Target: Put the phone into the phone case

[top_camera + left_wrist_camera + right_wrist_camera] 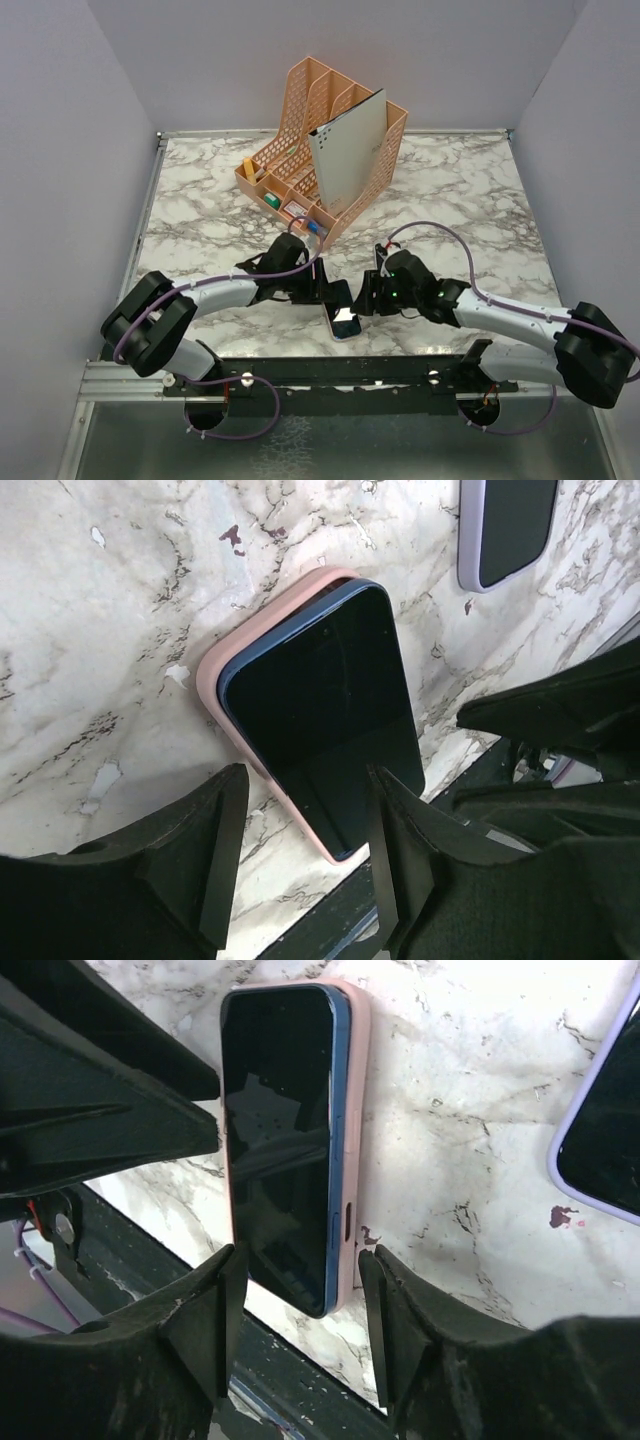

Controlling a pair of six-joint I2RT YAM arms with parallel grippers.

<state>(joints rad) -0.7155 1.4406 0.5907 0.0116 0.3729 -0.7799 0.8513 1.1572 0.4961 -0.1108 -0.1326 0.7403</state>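
Observation:
A blue-framed phone with a dark screen lies face up in a pink case at the table's front edge. In the right wrist view the phone's blue side stands above the rim of the case on one long side. My left gripper is open, its fingers at the phone's left long side. My right gripper is open and straddles the phone's near end from the other side. In the top view both grippers, left and right, meet over the phone.
A second phone in a lilac case lies close by, also in the right wrist view. An orange desk organizer holding a grey board stands at the back. The dark front rail runs just below the phone.

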